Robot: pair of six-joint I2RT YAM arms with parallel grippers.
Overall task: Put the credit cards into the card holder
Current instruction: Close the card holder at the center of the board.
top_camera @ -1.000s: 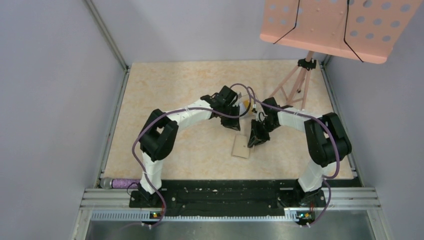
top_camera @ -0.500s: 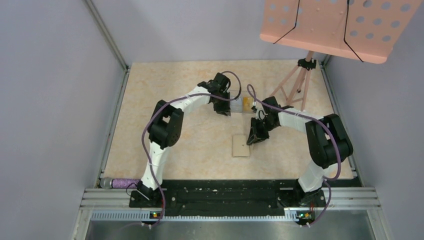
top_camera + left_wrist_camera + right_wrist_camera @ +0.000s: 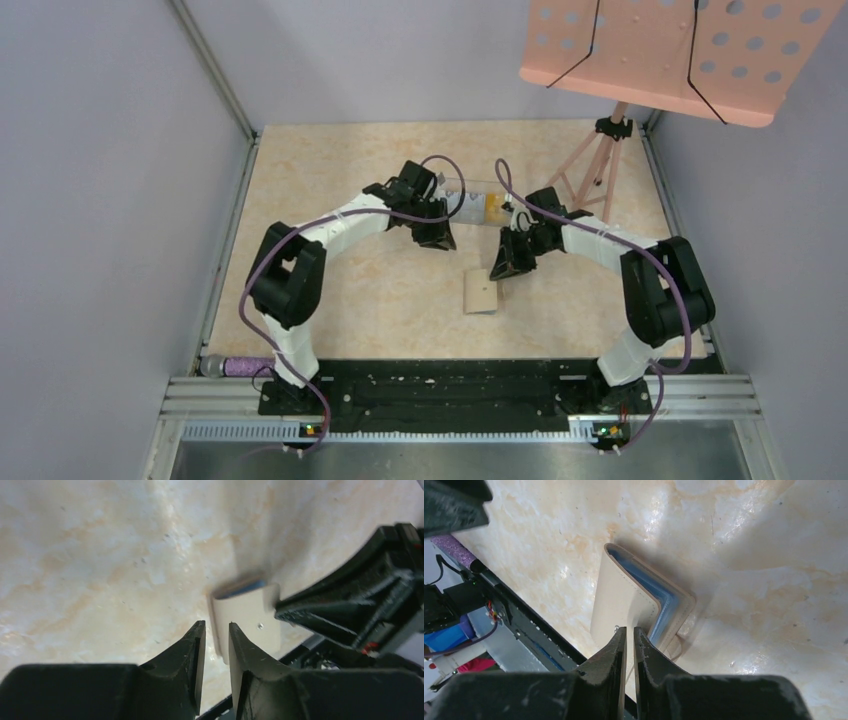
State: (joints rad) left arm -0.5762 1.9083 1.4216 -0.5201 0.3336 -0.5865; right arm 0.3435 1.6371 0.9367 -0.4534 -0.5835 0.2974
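On the table (image 3: 330, 200), mid-front: card holder (image 3: 481, 294) ajar, right jaws nearly together at its flap, grip unclear. Left jaws slightly apart, empty. Beyond, credit cards (image 3: 488, 208). Risk: flap could slip shut, blocking insertion.

Beyond the left gripper (image 3: 216, 627), the card holder (image 3: 245, 615) is blurred; under the right gripper (image 3: 629, 631), its near edge is hidden by the jaws
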